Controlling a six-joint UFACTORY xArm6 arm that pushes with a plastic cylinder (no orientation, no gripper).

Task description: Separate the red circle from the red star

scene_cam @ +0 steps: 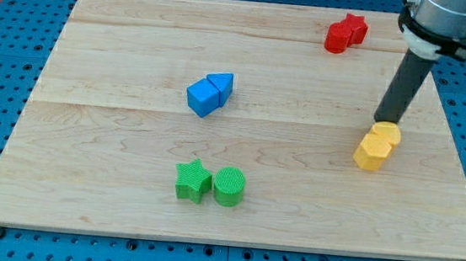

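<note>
— Looking at the feed, where was your rod?

— My tip [383,121] stood at the view's right, just above the pair of yellow blocks [377,146], touching or nearly so; I couldn't tell which. No claw on this rig, so there was no opening to report.

— And the red pieces?

— The red circle block [337,37] and red star block [355,27] sat touching at the view's top right of the pale wooden board [115,129], well apart from my tip.

— Anything else?

— A blue cube [203,97] against a blue triangular block [222,85] near centre; a green star [192,181] beside a green cylinder [230,187] lower down
</note>
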